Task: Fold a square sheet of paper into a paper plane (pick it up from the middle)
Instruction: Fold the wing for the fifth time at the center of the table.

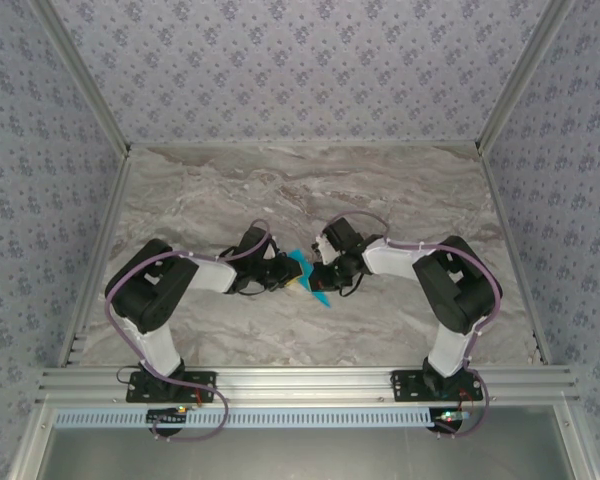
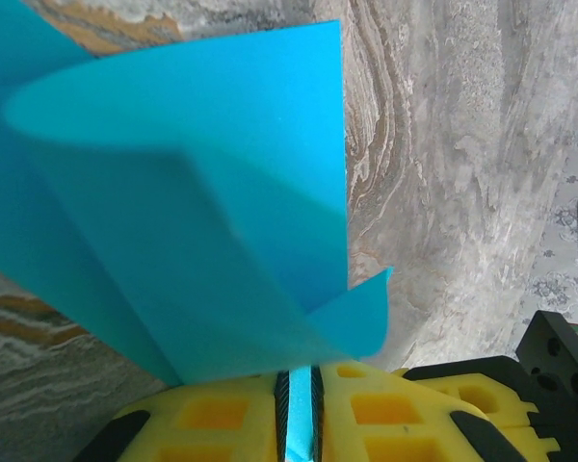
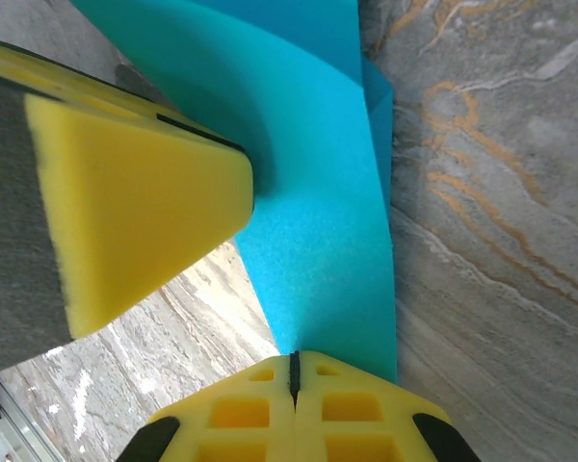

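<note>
Paper [image 1: 307, 272] fills centre; far table [image 1: 300, 185] seemingly free.

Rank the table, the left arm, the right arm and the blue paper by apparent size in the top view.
1. Table.
2. Left arm and right arm: they look alike, no ranking.
3. Blue paper, smallest.

Top ext cam: fixed, high, behind arm bases [image 1: 170, 383], looks down/fwd over whole marble table [image 1: 400, 190]; far off. L wrist cam: looks out past L fingers [image 2: 222, 414], v. close on cyan paper [image 2: 202, 192]; R wrist cam: past R fingers [image 3: 356, 414], equally close, opp. side; all three share paper + marble.
</note>
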Controlling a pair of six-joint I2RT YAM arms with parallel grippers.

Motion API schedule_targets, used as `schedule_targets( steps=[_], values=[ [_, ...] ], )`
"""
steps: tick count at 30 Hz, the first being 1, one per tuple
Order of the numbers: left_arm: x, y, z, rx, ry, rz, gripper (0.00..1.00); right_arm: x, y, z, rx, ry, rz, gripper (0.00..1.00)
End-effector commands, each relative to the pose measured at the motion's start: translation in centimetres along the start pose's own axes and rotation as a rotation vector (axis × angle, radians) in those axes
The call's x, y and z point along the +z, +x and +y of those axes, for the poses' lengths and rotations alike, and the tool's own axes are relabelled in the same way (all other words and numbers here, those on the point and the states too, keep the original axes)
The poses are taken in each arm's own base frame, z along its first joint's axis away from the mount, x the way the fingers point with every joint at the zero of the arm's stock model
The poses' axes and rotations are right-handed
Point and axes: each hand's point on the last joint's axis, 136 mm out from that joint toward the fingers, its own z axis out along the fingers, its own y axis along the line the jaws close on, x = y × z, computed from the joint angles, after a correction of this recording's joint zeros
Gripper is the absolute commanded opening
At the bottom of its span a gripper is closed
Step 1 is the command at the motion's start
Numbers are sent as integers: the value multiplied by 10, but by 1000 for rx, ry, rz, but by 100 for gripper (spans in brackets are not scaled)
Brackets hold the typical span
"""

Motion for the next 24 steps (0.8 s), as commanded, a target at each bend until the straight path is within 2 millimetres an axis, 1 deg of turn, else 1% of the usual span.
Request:
schedule_targets(
  steps=[1, 10, 15, 21, 24],
  values=[
    [5, 2, 26, -22, -104, -2, 18, 5, 27, -15, 39, 13, 92, 1],
    [3, 3, 40, -41, -158, -15, 17, 0, 42, -14, 25, -9, 128, 2],
    [3, 4, 46, -53, -181, -21, 16, -3, 57, -18, 12, -3, 156, 2],
    [3, 3, 53, -63, -206, -28, 14, -9, 71, -16, -2, -19, 182, 3],
    [4, 4, 55, -67, -212, -23, 13, -10, 73, -19, 0, -12, 185, 3]
  ],
)
